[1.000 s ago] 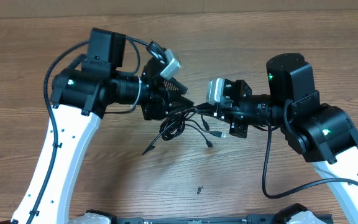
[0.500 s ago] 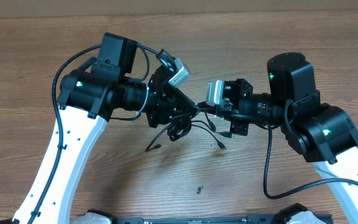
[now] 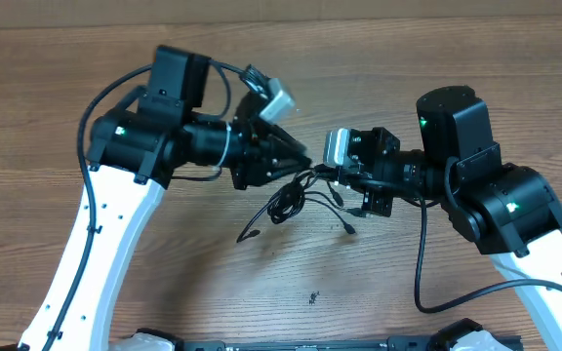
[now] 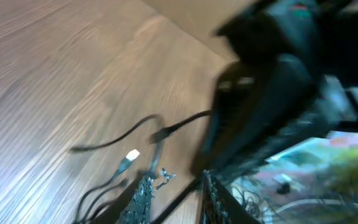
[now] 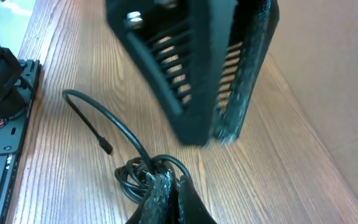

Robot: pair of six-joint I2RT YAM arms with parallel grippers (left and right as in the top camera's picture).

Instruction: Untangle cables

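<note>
Since a second ago the left arm has swung a little toward the centre, bringing the left gripper (image 3: 299,164) closer to the right gripper (image 3: 325,175). The cables (image 3: 283,201) have drifted rightward with it, while the right arm has hardly stirred.

These cables are thin, glossy black cords gathered into a small looped knot just below the gap between the two grippers, over the brown, straight-grained wooden table (image 3: 476,58). One long strand (image 3: 253,228) curves away down and to the left in a smooth arc. Shorter strands fan out to the right and end in small blunt plugs (image 3: 345,226).

From the right wrist, the right gripper's fingers (image 5: 160,191) are pressed tightly together, and their rough, gritty-looking tips pinch a loop of the round coil. Just beyond the coil stand the left gripper's black plastic fingers, flat and slotted like little ladders.

The left wrist view is blurred. Its two textured fingertips (image 4: 143,198) stand a little apart, and one thin black strand runs up through the gap; whether it touches either pad cannot be told. A flat silvery plug (image 4: 130,158) hangs above the wood just to the left of those tips, with dark cords trailing from it.
</note>
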